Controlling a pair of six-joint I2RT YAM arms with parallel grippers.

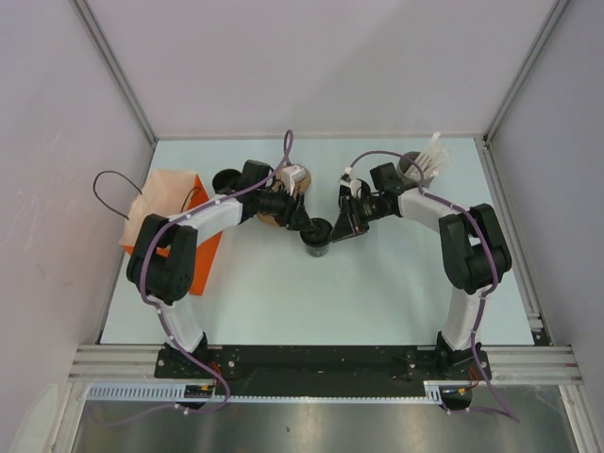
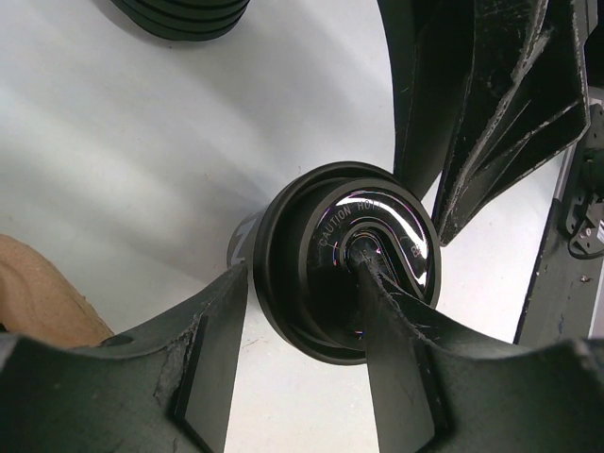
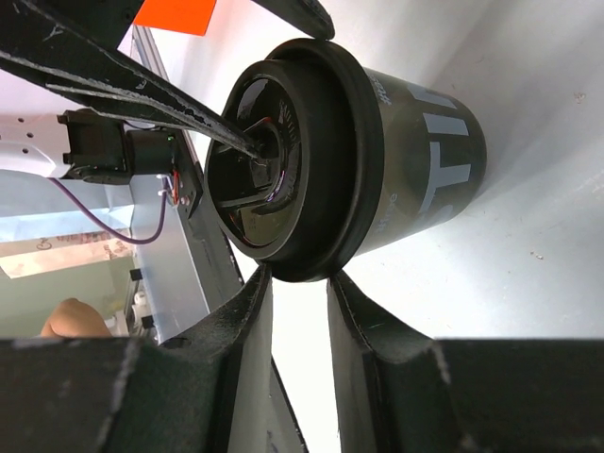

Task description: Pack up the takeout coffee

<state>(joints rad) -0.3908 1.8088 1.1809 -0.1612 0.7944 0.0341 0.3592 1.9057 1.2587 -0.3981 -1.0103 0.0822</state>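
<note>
Nothing packed: cup (image 1: 317, 236) stands on desk (image 1: 377, 293), bag (image 1: 165, 193) at its nine o'clock; left gripper (image 2: 300, 274) half-open, pinching its rim; right gripper (image 3: 297, 283) narrow, hold unclear.

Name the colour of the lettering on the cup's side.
White, on the black cup; clearest in the right wrist view.

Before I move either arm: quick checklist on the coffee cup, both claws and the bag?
1. Lid on the takeout coffee: ok.
2. Cup upright over the table: ok.
3. Left claw straddles the lid rim, one finger outside it and one on the lid top. Firm hold: cannot tell.
4. Right claw has narrow jaws at the lid rim. Gripping: cannot tell.
5. Claws clear of each other: not ok, both crowd the cup.
6. Orange bag mouth open: cannot tell.
</note>
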